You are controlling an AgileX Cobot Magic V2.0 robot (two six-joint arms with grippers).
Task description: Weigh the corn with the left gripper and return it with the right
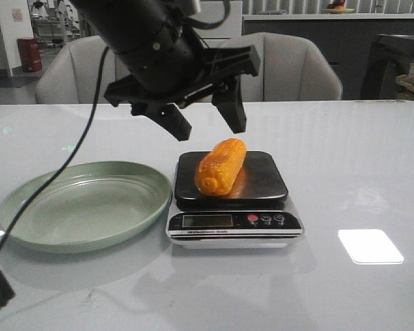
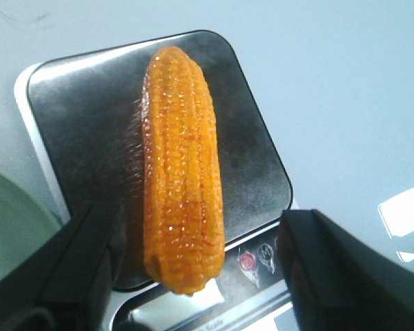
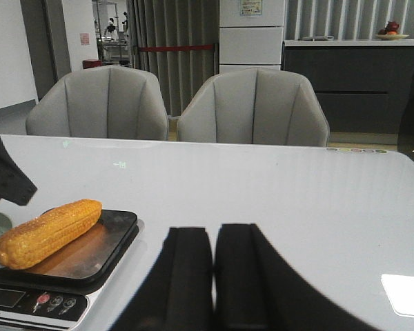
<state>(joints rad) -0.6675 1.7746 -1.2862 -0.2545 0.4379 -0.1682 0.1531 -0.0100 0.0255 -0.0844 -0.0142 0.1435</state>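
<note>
Corn (image 1: 221, 166) lying on the black platform of the scale (image 1: 262, 181), right of the green plate (image 1: 83, 203). Left gripper (image 1: 207, 125) just above the cob, fingers spread, holding nothing. Right gripper (image 3: 214, 265) higher over the table (image 1: 359, 172), fingers slightly apart, empty.

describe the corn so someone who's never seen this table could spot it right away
On the white table, right of the green plate, sits a small scale with a black platform. The corn lies on that platform, under the open left gripper. It is the only orange, kernel-covered thing there.
</note>
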